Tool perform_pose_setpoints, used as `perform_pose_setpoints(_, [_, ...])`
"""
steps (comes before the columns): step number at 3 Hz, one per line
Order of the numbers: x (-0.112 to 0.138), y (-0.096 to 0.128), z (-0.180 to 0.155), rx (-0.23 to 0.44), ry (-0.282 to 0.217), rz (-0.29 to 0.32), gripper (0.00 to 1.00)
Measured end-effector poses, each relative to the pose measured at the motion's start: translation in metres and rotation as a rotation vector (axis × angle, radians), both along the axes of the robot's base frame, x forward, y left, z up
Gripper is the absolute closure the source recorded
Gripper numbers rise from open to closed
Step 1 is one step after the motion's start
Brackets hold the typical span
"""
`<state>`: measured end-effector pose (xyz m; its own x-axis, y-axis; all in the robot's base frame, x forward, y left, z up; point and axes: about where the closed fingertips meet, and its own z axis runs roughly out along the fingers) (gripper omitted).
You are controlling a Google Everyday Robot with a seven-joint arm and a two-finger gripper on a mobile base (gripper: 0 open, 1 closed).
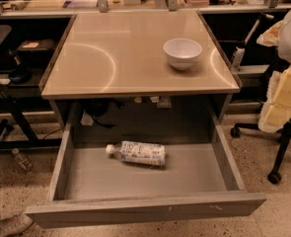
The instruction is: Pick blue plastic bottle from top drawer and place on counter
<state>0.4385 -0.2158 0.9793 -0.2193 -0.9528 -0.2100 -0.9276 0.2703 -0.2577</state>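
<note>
Sideways, blue plastic bottle (137,153) lies in top drawer (145,209) — tool in view at right edge, open.

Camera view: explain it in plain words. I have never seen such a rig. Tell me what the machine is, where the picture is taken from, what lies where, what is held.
The machine is a wheeled robot with one arm ending in a two-finger gripper. The gripper is open at the right edge of this picture, so nothing is seen held. The one camera looks down from in front of the beige counter; its mounting is unknown. A white bowl stands on the counter, on the right, nearer the front edge. Below, the grey top drawer is pulled open; the blue plastic bottle lies on its side inside, cap pointing left.
</note>
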Motion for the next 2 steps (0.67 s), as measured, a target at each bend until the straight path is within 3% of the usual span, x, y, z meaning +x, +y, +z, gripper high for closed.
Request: perform_pose_setpoints(2, [0.0035, 0.0016, 0.0041, -0.022, -0.020, 0.002, 0.00])
